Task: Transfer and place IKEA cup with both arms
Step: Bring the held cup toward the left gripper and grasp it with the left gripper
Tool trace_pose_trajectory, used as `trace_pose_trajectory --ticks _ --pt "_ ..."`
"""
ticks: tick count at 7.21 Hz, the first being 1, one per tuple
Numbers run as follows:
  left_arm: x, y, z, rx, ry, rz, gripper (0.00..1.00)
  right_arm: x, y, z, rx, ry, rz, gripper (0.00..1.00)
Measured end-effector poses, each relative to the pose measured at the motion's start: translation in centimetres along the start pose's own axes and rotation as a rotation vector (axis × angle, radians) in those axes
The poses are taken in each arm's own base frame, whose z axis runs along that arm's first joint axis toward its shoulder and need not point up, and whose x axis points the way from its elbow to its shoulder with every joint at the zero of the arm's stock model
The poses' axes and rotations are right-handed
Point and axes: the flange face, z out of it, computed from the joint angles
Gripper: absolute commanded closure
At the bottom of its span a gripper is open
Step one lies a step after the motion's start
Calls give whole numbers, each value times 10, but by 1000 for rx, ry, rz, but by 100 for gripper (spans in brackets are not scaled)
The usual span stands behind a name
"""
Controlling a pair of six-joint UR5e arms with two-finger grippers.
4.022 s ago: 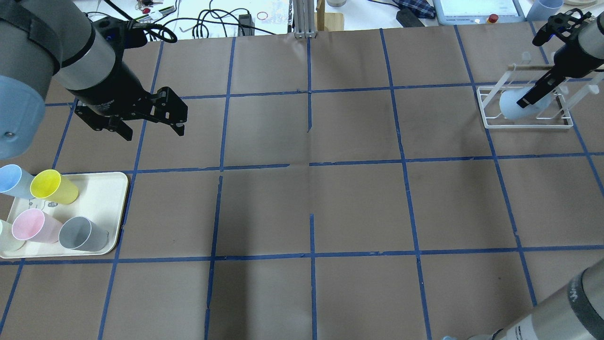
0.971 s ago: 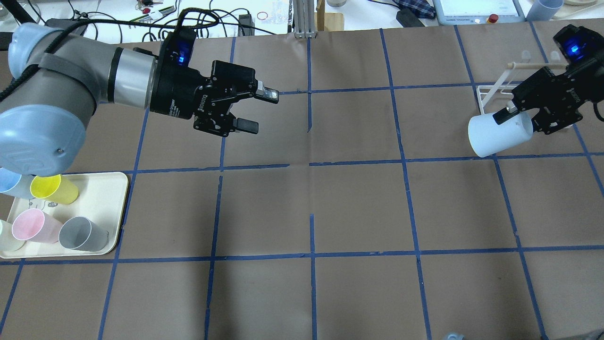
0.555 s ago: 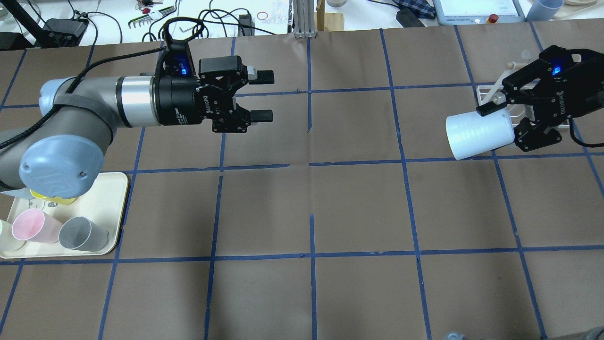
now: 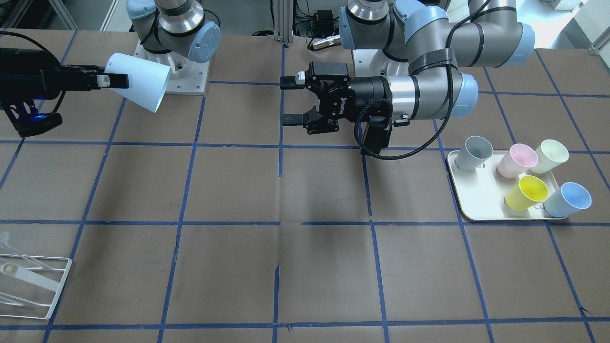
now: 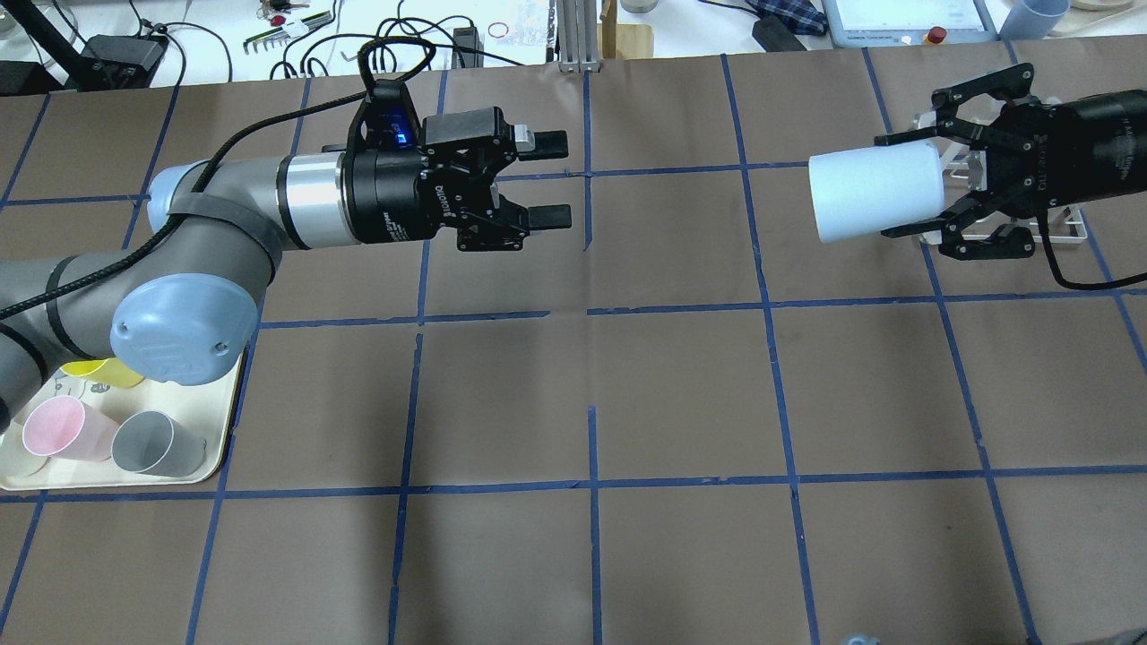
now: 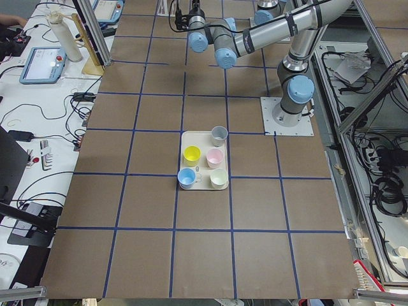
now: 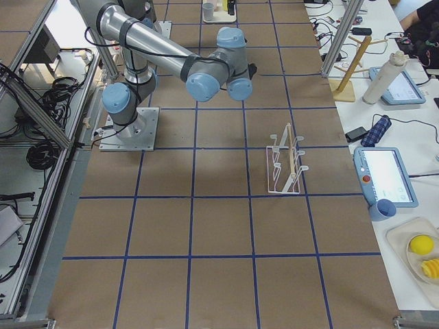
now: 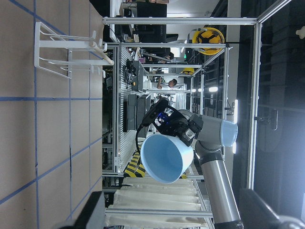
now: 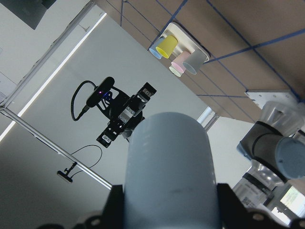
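Observation:
The IKEA cup [image 5: 874,193] is a light-blue tumbler held on its side in the air, its rim pointing toward the table's middle. My right gripper [image 5: 905,184] is shut on its base end; both show at the left of the front-facing view, the gripper [image 4: 114,82] and the cup [image 4: 138,88]. My left gripper [image 5: 557,179] is open and empty, level with the cup and facing it across a wide gap. It also shows in the front-facing view [image 4: 287,102]. The left wrist view looks into the cup's mouth [image 8: 167,160]. The right wrist view shows the cup [image 9: 169,167] between the fingers.
A cream tray [image 4: 476,200] on the robot's left holds grey [image 4: 474,151], pink [image 4: 517,159], pale, yellow [image 4: 526,191] and a second blue cup [image 4: 569,199]. A white wire rack [image 4: 28,286] stands behind the right gripper. Cables and devices lie past the far edge.
The right gripper has lifted the cup off the rack, turned it level and carried it toward the middle. The left arm has swung out rightward, gripper open, to face it.

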Motion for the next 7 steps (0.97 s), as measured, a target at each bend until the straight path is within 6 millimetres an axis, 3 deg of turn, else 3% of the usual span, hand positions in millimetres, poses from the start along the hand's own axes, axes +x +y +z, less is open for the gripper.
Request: trace_pose_trajectory --ticks 3,7 --pt "7 4 13 -10 66 24 0 -13 -3 46 -23 -64 235 53" --pt "10 11 34 -43 120 46 0 -17 -18 102 -48 -78 310 53"
